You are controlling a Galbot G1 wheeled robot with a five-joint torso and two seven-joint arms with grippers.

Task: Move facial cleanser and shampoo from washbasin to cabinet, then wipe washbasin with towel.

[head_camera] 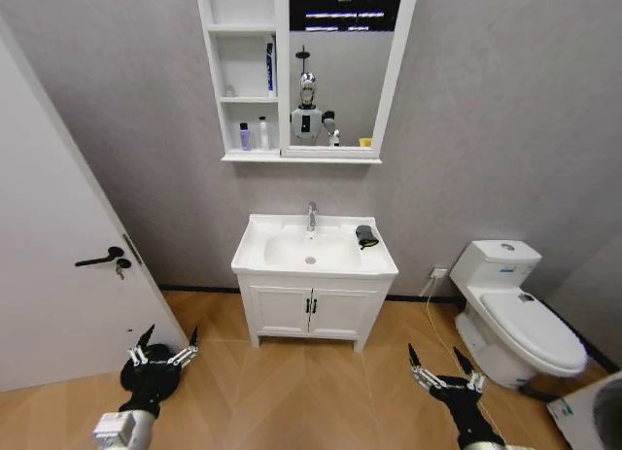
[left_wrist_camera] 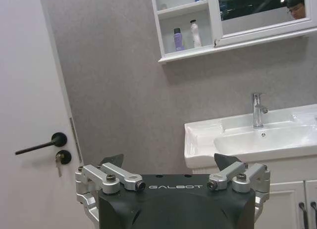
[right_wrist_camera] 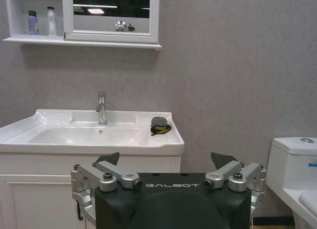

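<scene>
A white rectangular ceramic washbasin point(head_camera: 267, 238) stands against the wall. The small dark folded towel point(head_camera: 366, 236) with a yellow-green edge lies on its rim, beside the chrome faucet point(head_camera: 312, 216). Above the washbasin, the tall white cabinet point(head_camera: 216, 76) holds a purple bottle point(head_camera: 244, 136) and a white bottle point(head_camera: 262, 134). Well before the washbasin, left gripper point(head_camera: 165, 345) and right gripper point(head_camera: 441, 363) hang with fingers spread, empty.

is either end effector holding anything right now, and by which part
Nothing is held. The left end effector and right end effector both hang open and empty above the floor; the towel lies untouched on the washbasin.
</scene>
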